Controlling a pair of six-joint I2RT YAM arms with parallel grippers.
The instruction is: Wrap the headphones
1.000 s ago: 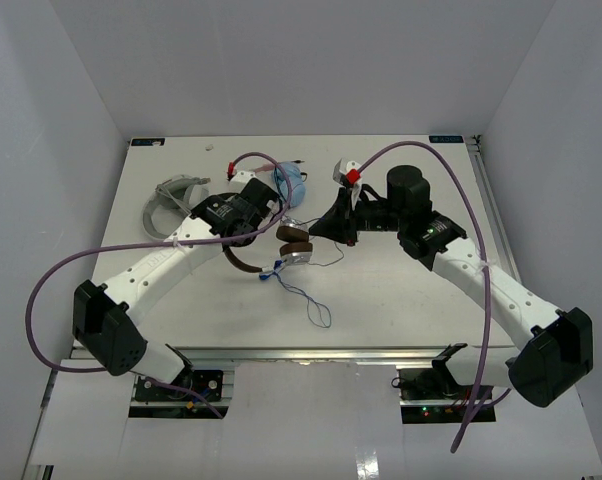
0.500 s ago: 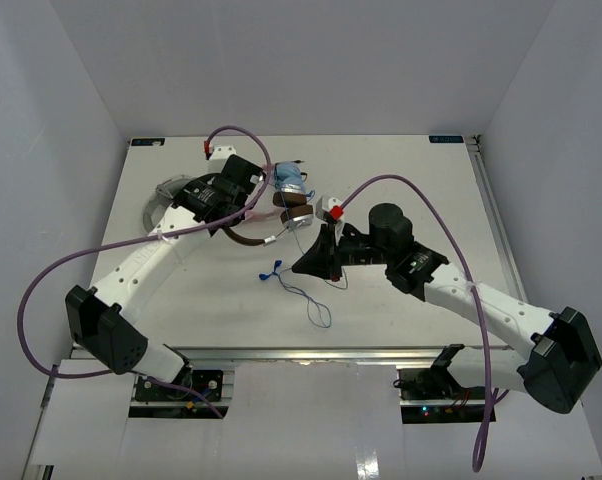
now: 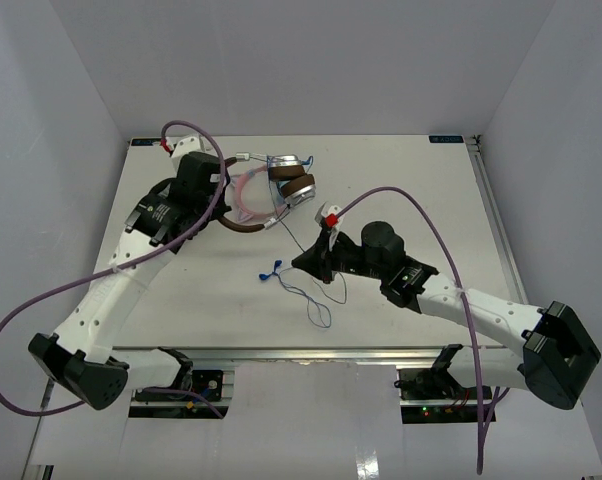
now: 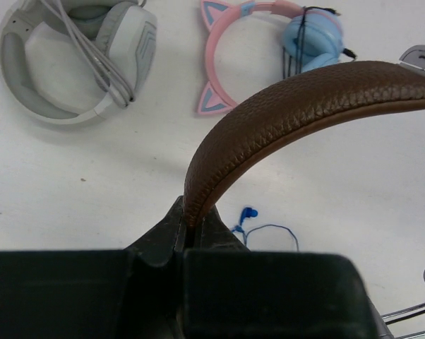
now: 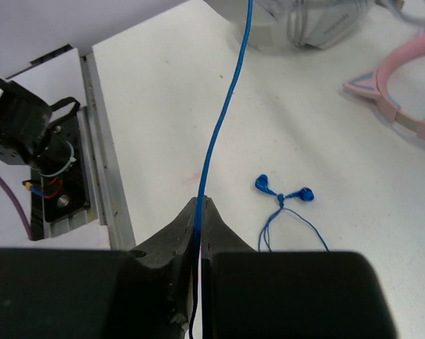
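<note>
Dark brown leather-banded headphones with silver cups point(image 3: 299, 188) hang raised at upper centre of the overhead frame, their thin blue cable point(image 5: 223, 120) stretched taut toward mid-frame.

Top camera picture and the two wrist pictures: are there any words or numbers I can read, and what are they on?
No text here can be read.
Teal stickers at the far corners: print too small to read.
Brown headphones and blue cable: no writing shows.
</note>
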